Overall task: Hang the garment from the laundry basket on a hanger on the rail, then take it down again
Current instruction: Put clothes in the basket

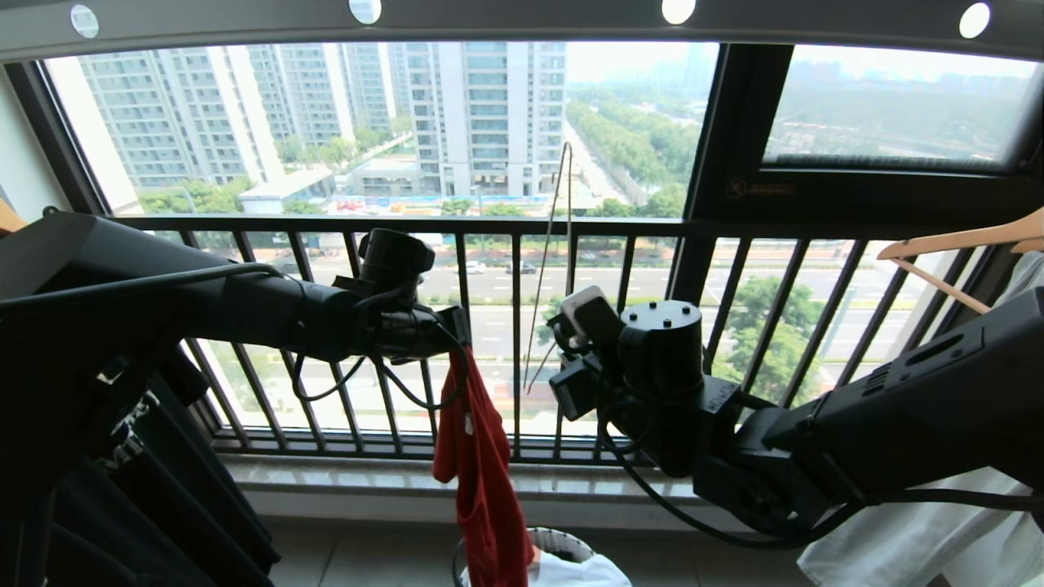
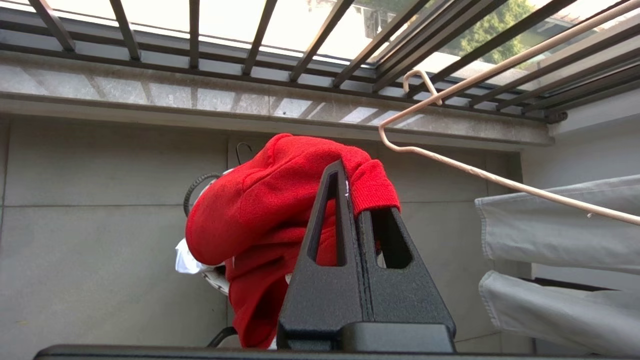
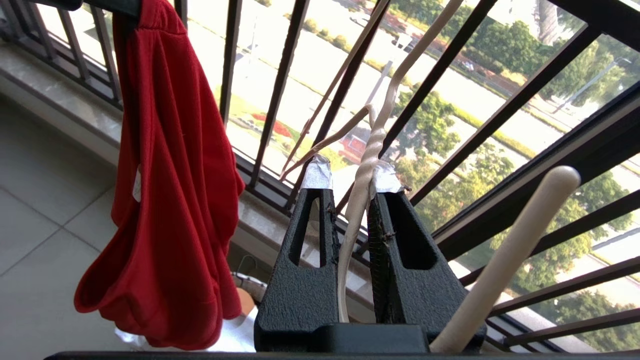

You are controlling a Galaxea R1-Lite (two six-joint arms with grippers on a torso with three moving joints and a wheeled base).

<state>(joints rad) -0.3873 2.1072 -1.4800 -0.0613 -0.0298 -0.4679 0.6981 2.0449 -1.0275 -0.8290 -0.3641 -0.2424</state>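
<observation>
Left hand point(image 1: 457, 338) clenched on the red garment point(image 1: 481, 473), pinching a bunched edge up near the top; fabric hangs straight down from it, long axis vertical, lower end reaching to the laundry basket point(image 1: 563, 542) on the floor under it. In left wrist view the cloth point(image 2: 280, 210) is wadded over the closed fingertips point(image 2: 345, 190)

Right hand point(image 3: 350, 187) grasping the hanger point(image 3: 370, 145), jaws nipped on the twisted wire neck just below the hook; in head view the thin white wire point(image 1: 555, 244) runs up from the hand in front of the window railing point(image 1: 522, 224), so hanger stands on its side, a shoulder end up and hook back at the hand. Hanger shoulder end point(image 2: 430, 150) shows in left wrist view just beside the held cloth but apart from it

Key relation: garment lies to the robot's left of the hanger, the two hands near each other at about the same height, not touching. Both long axes near vertical, so hanger arm isn't lined up with the shirt opening yet

Judgement: step is threading the shirt onto the hanger; needs the hanger end tipped toward the neck or hem opening, which can't be made out in the bunch

Rail point(image 1: 522, 16) overhead, well above both hands. Wooden hanger point(image 1: 962, 244) with a pale garment point(image 1: 922, 530) at right, not part of it
</observation>
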